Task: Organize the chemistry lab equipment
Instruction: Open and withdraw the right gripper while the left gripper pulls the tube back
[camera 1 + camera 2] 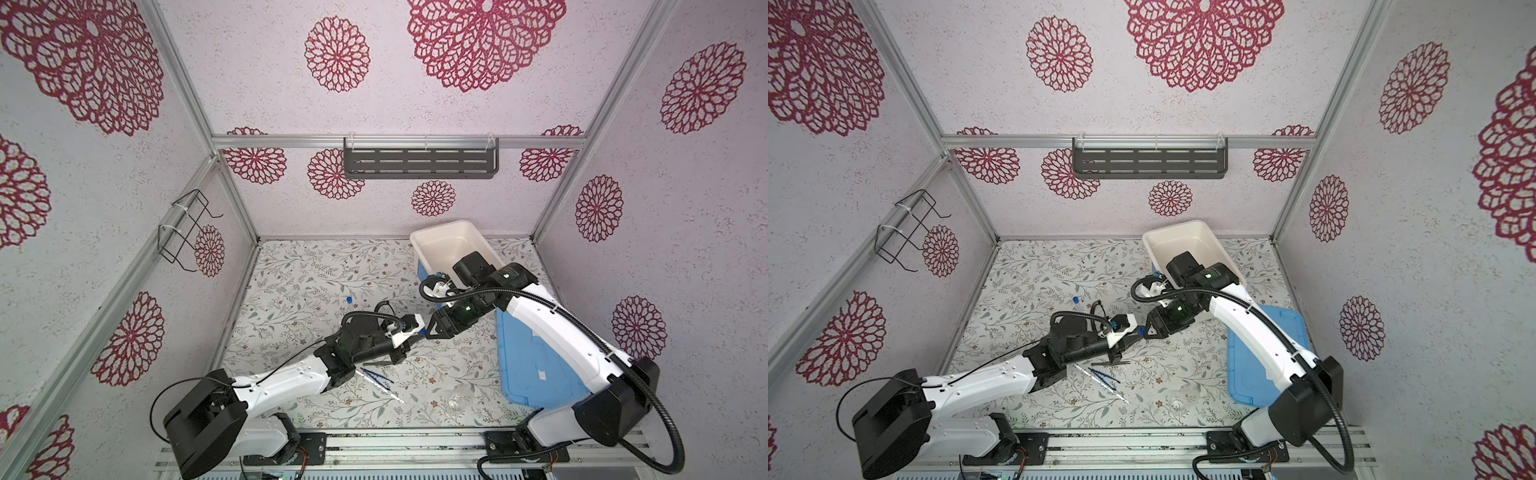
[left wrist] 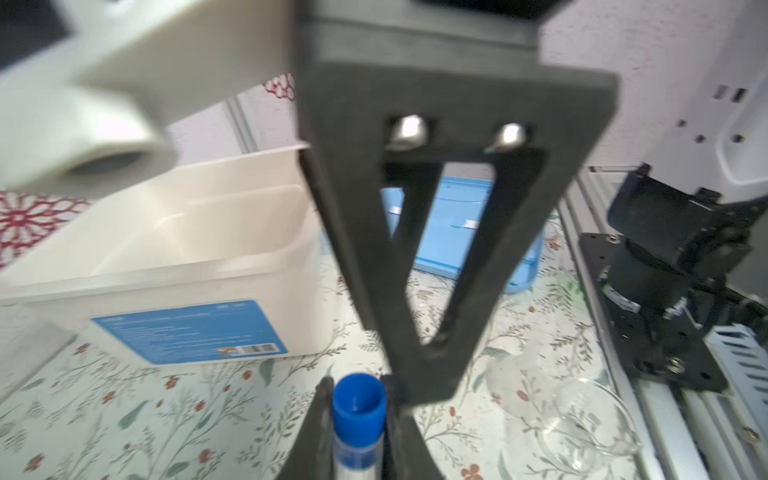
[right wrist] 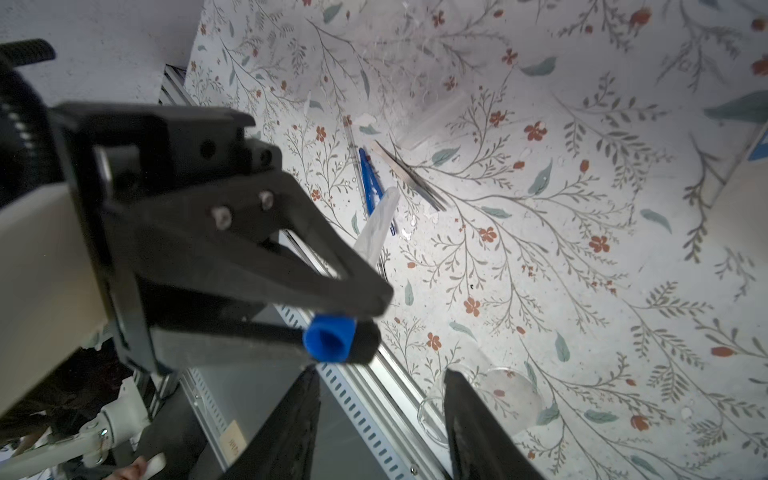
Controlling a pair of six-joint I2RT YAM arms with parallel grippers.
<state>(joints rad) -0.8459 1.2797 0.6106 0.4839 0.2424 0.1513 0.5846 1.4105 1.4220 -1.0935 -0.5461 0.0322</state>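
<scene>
My left gripper (image 1: 419,333) (image 2: 358,382) is shut on a clear thin tube with a blue cap (image 2: 359,405) (image 3: 330,338), held above the middle of the table. My right gripper (image 1: 432,328) (image 3: 380,378) faces the cap end of this tube, open, with nothing between its fingers. Another blue-capped tube (image 1: 350,300) (image 1: 1076,300) lies on the table behind the left arm. Blue tweezers (image 1: 376,374) (image 3: 368,174), dark metal tweezers (image 1: 380,364) (image 3: 411,174) and a thin white stick (image 1: 386,390) lie together near the front. A small clear vessel (image 1: 461,397) (image 2: 590,424) stands to their right.
The big white tub (image 1: 419,241) (image 2: 166,249) stands at the back right, partly under the right arm. A flat blue lid (image 1: 536,374) (image 2: 469,232) lies at the right edge. A see-through piece (image 3: 432,120) lies beyond the tweezers. An aluminium rail (image 1: 395,440) runs along the front.
</scene>
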